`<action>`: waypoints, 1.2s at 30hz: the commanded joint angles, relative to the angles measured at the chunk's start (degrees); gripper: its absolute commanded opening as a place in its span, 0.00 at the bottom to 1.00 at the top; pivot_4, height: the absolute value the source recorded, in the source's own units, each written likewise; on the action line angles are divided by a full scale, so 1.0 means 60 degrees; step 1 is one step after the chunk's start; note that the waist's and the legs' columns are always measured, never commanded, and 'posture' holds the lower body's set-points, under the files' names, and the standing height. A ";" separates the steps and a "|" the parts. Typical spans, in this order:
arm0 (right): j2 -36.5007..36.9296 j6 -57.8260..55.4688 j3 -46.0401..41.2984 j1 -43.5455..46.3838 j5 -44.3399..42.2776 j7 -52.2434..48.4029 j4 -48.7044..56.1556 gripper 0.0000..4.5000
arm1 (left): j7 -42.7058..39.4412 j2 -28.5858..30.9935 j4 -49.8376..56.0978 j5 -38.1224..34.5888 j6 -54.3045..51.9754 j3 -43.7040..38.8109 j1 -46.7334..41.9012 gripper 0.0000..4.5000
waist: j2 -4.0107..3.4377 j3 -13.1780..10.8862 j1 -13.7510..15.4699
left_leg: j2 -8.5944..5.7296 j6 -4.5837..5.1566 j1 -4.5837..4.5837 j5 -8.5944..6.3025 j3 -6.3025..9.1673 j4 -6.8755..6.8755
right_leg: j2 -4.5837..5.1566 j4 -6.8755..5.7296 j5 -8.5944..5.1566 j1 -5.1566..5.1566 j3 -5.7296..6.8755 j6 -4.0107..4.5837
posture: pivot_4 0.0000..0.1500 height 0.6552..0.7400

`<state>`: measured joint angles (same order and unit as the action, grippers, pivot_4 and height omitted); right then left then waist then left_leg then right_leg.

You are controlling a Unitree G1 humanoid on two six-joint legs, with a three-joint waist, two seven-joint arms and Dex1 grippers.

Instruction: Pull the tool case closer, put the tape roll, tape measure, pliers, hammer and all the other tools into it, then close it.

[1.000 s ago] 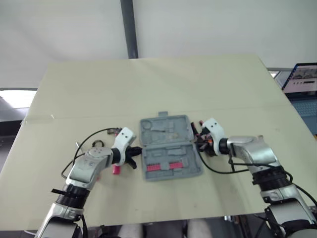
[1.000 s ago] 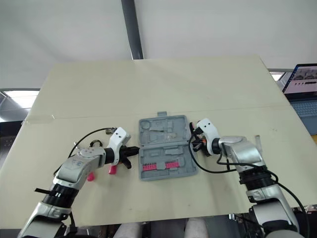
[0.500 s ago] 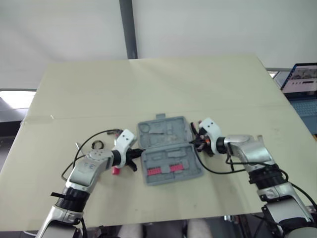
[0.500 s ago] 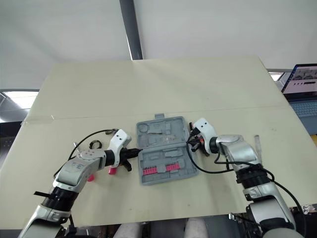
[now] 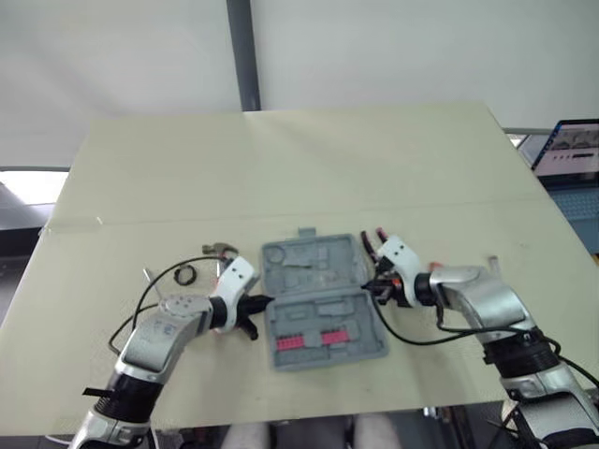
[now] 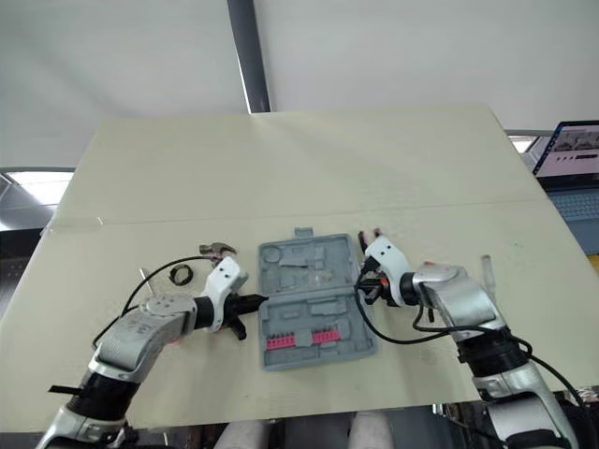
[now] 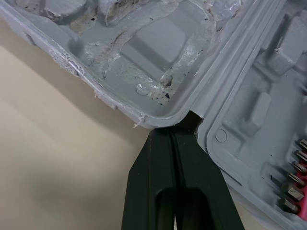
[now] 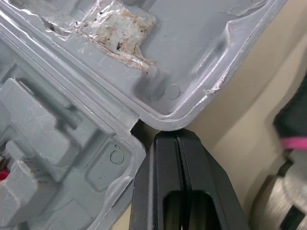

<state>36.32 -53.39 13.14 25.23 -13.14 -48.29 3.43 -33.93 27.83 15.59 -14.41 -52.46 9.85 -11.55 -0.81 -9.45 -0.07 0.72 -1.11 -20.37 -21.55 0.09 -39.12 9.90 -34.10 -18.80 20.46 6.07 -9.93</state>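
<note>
tool case pulled nearer; left gripper, right gripper closed at hinge

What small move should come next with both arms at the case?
Probably draw both arms slightly toward the body, evenly. The left gripper and right gripper, both shut, have their tips in the hinge notches on either side of the open tool case, so an even pull should slide it straight.

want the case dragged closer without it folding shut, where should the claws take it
At both ends of the hinge, one claw from each side. The case lies open and flat, and its halves leave a notch there; the shut left claw and right claw fit into them.
</note>
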 commanded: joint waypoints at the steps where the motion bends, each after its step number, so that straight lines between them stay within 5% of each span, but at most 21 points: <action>1: 0.0128 -0.0403 0.0084 -0.0268 -0.0386 -0.0260 0.0844 0.00 | -0.0164 0.0068 0.0486 -0.0283 -0.0412 0.0303 0.0342 0.01 | 0.0000 0.0000 0.0008 | 0.0000 0.0000 0.0001 0.0000 0.0000 -0.0001 | 0.0000 0.0000 0.0000 -0.0001 0.0000 0.0000 | 1.00 0.95; 16: 0.0964 -0.1805 0.0011 -0.1624 -0.1012 0.0050 0.3308 0.00 | -0.0258 0.0619 0.1896 -0.0963 -0.1449 0.0153 0.1391 0.01 | 0.0001 0.0000 0.0026 | -0.0001 0.0000 -0.0002 -0.0001 -0.0001 0.0003 | 0.0003 0.0010 0.0000 -0.0001 -0.0002 0.0000 | 1.00 0.95; 36: 0.1323 -0.2521 -0.0092 -0.2434 -0.1687 0.0406 0.4374 0.00 | -0.0148 0.0867 0.2726 -0.1322 -0.1901 0.0328 0.2079 0.01 | 0.0001 0.0000 0.0171 | 0.0000 -0.0001 -0.0002 -0.0001 -0.0005 0.0001 | 0.0003 0.0018 -0.0001 -0.0003 -0.0005 0.0001 | 1.00 0.95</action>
<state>44.29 -68.65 13.05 10.77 -21.43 -45.62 26.83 -34.49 33.04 30.64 -20.56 -63.24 10.19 -0.07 -0.80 -9.45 0.95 0.72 -1.12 -20.39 -21.55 0.06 -39.11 9.91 -33.99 -18.80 20.45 6.04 -9.92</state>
